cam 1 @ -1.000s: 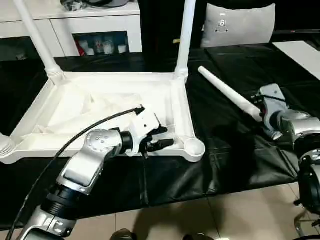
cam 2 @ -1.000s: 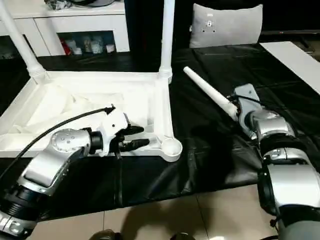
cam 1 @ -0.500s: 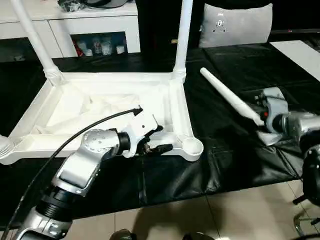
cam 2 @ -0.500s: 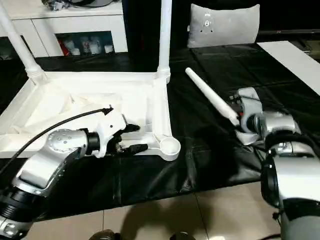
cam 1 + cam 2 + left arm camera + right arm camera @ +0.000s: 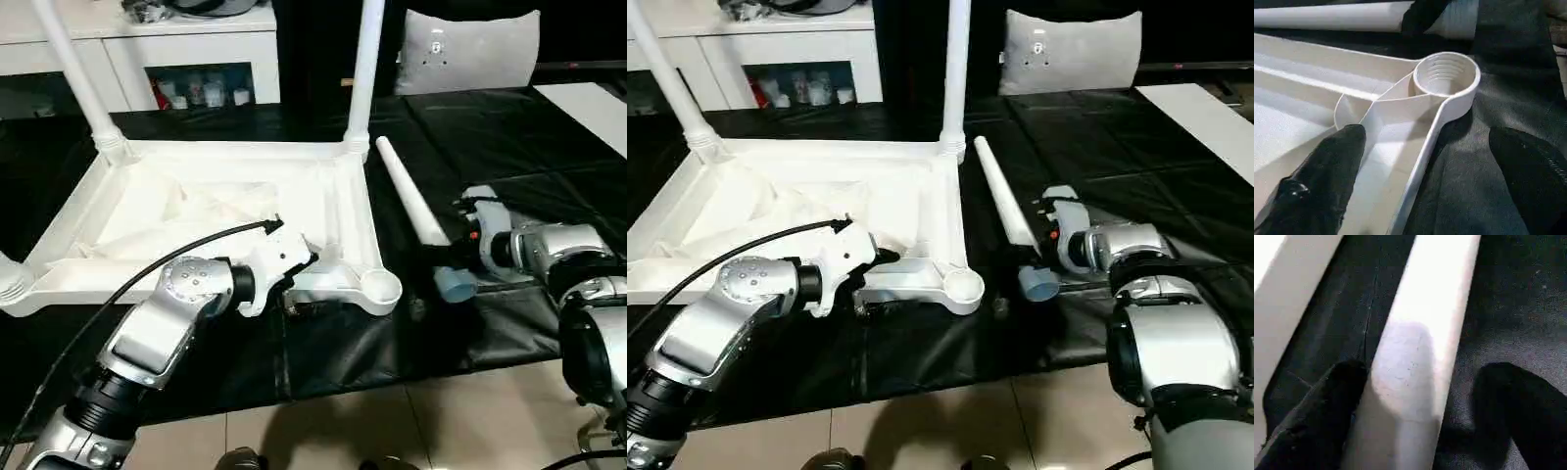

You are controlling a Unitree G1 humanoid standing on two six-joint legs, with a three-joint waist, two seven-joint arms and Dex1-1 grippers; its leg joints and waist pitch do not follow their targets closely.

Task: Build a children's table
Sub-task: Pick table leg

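Note:
The children's table tabletop (image 5: 196, 211) lies upside down on the black-covered work table. Two white legs (image 5: 364, 69) stand in its far corner sockets, and a third shows at the near left corner (image 5: 10, 282). The near right socket (image 5: 380, 287) holds nothing. My left gripper (image 5: 309, 284) is open at the near rim, one finger (image 5: 1337, 161) inside the rim and the other outside it, beside that socket (image 5: 1446, 73). A loose leg (image 5: 411, 201) lies right of the tabletop. My right gripper (image 5: 453, 253) is open around its thick end, with the leg (image 5: 1420, 357) between the fingers (image 5: 1327, 401).
A white cabinet (image 5: 147, 39) and a grey cushion (image 5: 470, 44) stand behind the work table. A white board (image 5: 588, 103) lies at its far right. The table's front edge drops to a tiled floor (image 5: 411, 421). A black cable (image 5: 147, 269) arcs over my left forearm.
My left gripper has opened at the tabletop's near rim. My right gripper has moved left, and the loose leg's thick end has swung toward the near right socket.

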